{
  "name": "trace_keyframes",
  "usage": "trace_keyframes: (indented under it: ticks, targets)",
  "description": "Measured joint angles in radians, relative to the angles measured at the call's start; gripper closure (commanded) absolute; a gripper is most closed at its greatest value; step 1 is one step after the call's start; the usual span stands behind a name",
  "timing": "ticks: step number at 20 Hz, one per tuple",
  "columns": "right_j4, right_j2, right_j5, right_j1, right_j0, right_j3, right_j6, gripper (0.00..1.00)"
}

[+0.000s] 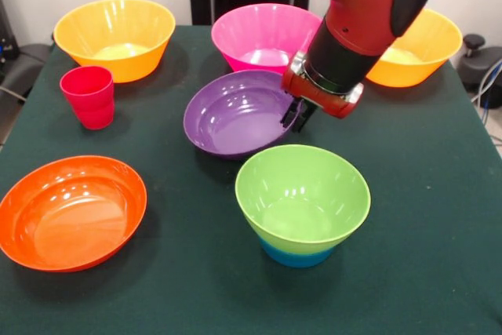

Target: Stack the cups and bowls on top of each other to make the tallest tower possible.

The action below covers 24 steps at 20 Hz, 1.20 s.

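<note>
My gripper (297,118) is shut on the right rim of the wide purple bowl (231,111), which is tilted at the table's middle. In front of it the tower is a lime green bowl (302,194) nested in a small blue bowl (296,256). The red ridged cup (88,96) stands upright at the left. The wide orange bowl (70,209) lies front left. The pink bowl (263,37) and two yellow-orange bowls (115,37) (416,49) stand at the back. The sky blue cup and the small ridged green bowl are out of view.
The dark green table (423,272) runs to the picture's front edge. The red and black arm (353,13) comes down from the top right, over the right yellow-orange bowl. Cables and dark equipment (482,68) lie beyond the right edge.
</note>
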<state>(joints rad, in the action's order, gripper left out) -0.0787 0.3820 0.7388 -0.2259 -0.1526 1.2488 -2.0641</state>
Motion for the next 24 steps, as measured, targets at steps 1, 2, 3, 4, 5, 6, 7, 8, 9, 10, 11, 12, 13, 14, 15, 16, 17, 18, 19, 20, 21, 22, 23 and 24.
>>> trace_keyframes:
  ticks: [1,2,3,4,5,6,7,8,9,10,11,12,13,14,15,16,17,18,19,20,21,22,23,24]
  targets:
    - [0.002,0.0,0.012,0.0,0.003,-0.013,0.0,1.0]
    - [0.006,0.0,0.024,0.0,0.008,-0.03,0.0,1.0]
    - [0.011,0.0,0.035,0.0,0.013,-0.049,0.0,1.0]
    - [0.015,0.0,0.043,0.001,0.019,-0.064,0.0,1.0]
    - [0.022,0.0,0.054,0.001,0.026,-0.083,0.0,1.0]
    - [0.027,0.0,0.062,0.002,0.032,-0.099,0.0,1.0]
    - [0.039,0.0,0.08,0.003,0.048,-0.138,0.0,1.0]
    - [0.043,0.0,0.087,0.003,0.056,-0.153,0.0,1.0]
    - [0.045,0.0,0.09,0.004,0.059,-0.16,0.0,1.0]
    - [0.055,0.0,0.104,0.005,0.076,-0.189,0.0,1.0]
    - [0.06,0.0,0.11,0.005,0.085,-0.203,0.0,1.0]
    - [0.062,0.0,0.112,0.004,0.089,-0.208,0.0,1.0]
    - [0.066,0.0,0.115,0.004,0.095,-0.216,0.0,1.0]
    - [0.071,0.0,0.118,0.002,0.104,-0.224,0.0,1.0]
    - [0.075,0.0,0.12,0.0,0.113,-0.229,0.0,1.0]
    - [0.083,0.0,0.122,-0.009,0.132,-0.233,0.0,1.0]
    - [0.086,0.0,0.123,-0.013,0.14,-0.233,0.0,1.0]
    - [0.091,0.0,0.125,-0.018,0.15,-0.233,0.0,1.0]
    - [0.096,0.0,0.126,-0.024,0.159,-0.233,0.0,1.0]
    - [0.1,0.0,0.128,-0.029,0.167,-0.233,0.0,1.0]
    - [0.106,0.0,0.13,-0.037,0.18,-0.233,0.0,1.0]
    - [0.111,-0.001,0.131,-0.043,0.189,-0.232,0.0,1.0]
    - [0.116,-0.001,0.132,-0.05,0.199,-0.232,0.0,1.0]
    - [0.119,-0.001,0.132,-0.054,0.205,-0.231,0.0,1.0]
